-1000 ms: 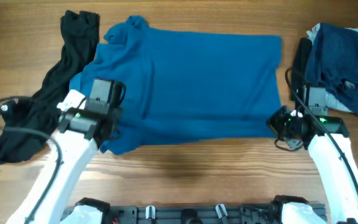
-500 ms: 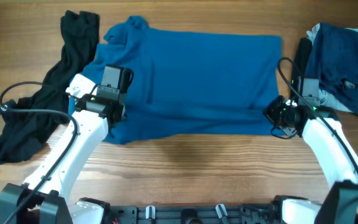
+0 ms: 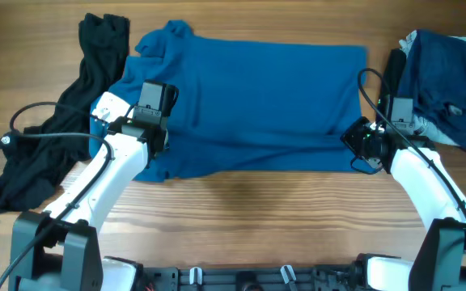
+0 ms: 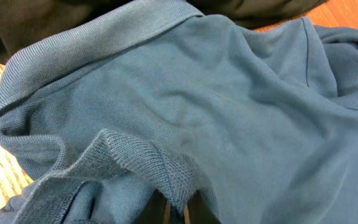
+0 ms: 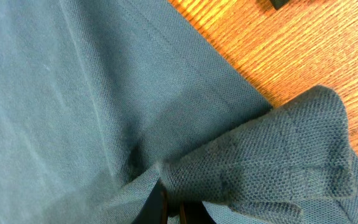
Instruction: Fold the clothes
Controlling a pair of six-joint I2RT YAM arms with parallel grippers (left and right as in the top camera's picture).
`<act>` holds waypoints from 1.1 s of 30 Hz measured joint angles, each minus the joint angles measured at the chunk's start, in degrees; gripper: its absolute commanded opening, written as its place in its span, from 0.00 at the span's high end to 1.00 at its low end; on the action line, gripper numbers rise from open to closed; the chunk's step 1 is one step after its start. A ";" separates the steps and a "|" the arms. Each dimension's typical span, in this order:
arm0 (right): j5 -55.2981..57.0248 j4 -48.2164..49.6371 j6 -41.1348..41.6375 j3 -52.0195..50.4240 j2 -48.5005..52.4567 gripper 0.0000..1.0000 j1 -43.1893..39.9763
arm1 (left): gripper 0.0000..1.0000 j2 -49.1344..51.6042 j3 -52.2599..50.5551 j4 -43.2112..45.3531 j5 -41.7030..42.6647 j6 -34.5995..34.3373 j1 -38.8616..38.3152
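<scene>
A blue polo shirt lies spread across the middle of the wooden table, its near edge lifted and carried back over itself. My left gripper is shut on the shirt's near left edge; the left wrist view shows the ribbed cuff pinched between the fingers. My right gripper is shut on the near right corner; the right wrist view shows a fold of piqué cloth clamped in the fingers.
A black garment lies crumpled at the left, touching the shirt's left side. A pile of dark navy and grey clothes sits at the far right. Bare wood runs along the front.
Both grippers have moved away from the front edge with the shirt's near edge in them, folding the hem further over the shirt. The bare strip of table in front has widened.
</scene>
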 measured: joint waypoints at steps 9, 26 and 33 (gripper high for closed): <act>0.00 -3.85 -5.31 3.58 0.00 0.00 0.00 | 0.00 -0.02 0.22 0.37 -1.53 6.10 1.95; -3.91 -25.20 -26.43 40.00 4.70 0.01 0.00 | 0.00 18.29 56.00 -24.48 17.79 51.45 2.99; -4.04 -18.47 -21.55 48.57 18.75 0.00 0.00 | 0.06 34.84 66.42 -17.57 19.08 50.84 6.27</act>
